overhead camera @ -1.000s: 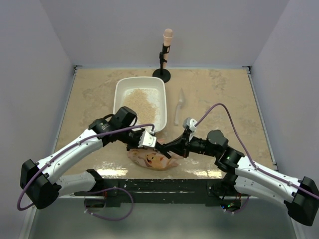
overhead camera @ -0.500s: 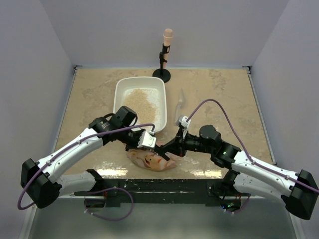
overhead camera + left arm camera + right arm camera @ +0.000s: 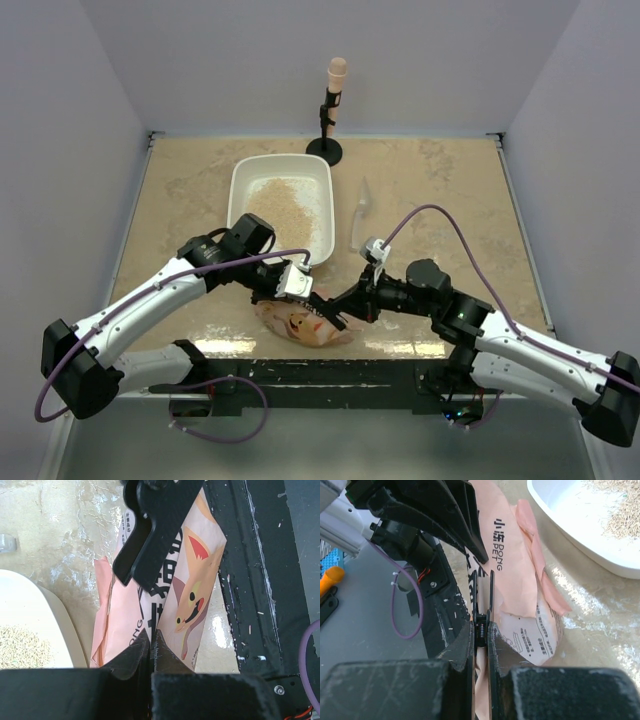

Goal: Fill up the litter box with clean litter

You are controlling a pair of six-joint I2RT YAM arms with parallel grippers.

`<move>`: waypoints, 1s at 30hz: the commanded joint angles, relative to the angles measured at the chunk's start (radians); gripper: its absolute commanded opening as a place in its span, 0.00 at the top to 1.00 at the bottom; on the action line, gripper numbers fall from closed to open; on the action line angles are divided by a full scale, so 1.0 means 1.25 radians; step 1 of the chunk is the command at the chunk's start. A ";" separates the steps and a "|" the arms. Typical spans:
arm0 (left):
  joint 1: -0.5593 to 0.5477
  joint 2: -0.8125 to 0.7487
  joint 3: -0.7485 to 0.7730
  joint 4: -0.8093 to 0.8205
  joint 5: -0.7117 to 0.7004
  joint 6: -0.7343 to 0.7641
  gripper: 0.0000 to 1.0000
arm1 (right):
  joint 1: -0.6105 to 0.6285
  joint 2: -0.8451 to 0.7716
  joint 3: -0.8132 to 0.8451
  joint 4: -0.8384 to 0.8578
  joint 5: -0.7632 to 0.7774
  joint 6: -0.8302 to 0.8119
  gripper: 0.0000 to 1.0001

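The white litter box lies at the table's centre-left with clean litter spread inside. It also shows in the left wrist view and in the right wrist view. An orange-pink litter bag with a fox drawing lies near the table's front edge. My left gripper is shut on the bag's edge. My right gripper meets it from the right, shut on a black spring clip at the bag.
A clear plastic scoop lies right of the litter box. A black stand with a peach-coloured top stands at the back. The black front rail runs just below the bag. White walls enclose the table.
My right arm swung a little left, then back right and lower, its gripper staying at the bag. The left arm and the bag have hardly moved.
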 commanded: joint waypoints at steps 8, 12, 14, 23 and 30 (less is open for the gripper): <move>0.008 -0.051 0.046 0.099 0.065 0.025 1.00 | 0.039 0.011 -0.034 -0.121 -0.014 0.031 1.00; 0.008 -0.056 0.039 0.103 0.061 0.025 1.00 | 0.058 0.016 -0.032 -0.122 -0.020 0.030 1.00; 0.008 -0.059 0.035 0.106 0.061 0.024 1.00 | 0.062 0.014 -0.031 -0.125 -0.021 0.030 1.00; 0.008 -0.047 0.044 0.108 0.064 0.023 1.00 | 0.083 0.083 -0.021 -0.123 0.014 0.030 1.00; 0.009 -0.051 0.048 0.106 0.062 0.022 1.00 | 0.090 0.124 0.006 -0.153 0.105 0.051 1.00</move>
